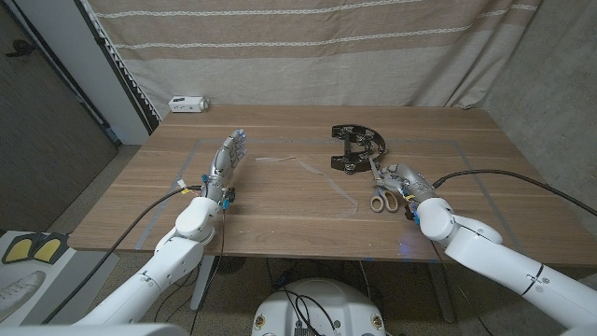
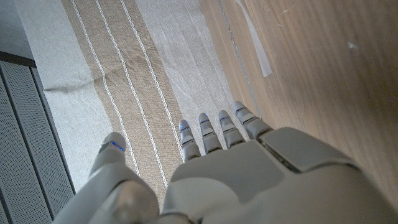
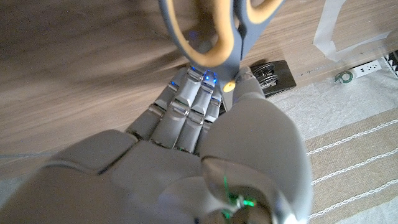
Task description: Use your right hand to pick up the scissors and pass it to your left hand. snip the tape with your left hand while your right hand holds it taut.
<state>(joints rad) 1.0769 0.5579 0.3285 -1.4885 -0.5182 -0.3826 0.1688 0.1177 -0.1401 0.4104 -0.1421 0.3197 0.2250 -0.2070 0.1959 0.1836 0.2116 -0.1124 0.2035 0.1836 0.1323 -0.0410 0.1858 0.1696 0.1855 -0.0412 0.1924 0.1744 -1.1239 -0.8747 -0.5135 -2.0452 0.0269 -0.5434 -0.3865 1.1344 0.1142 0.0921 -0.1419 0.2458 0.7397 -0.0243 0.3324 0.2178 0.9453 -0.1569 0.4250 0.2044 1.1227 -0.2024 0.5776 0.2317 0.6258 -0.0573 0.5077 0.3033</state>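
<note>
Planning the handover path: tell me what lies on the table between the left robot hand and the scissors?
In the head view, a strip of clear tape on bare wood and part of a black curved object lie between the left robot hand and the scissors.

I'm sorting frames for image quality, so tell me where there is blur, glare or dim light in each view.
Head view: evenly but dimly lit, sharp, and the table shows only a soft sheen. Left wrist view: the left hand up close is soft, the curtain crisp. Right wrist view: the scissors handles are blurred, the wood beside them smeared, while the right hand is clearer.
</note>
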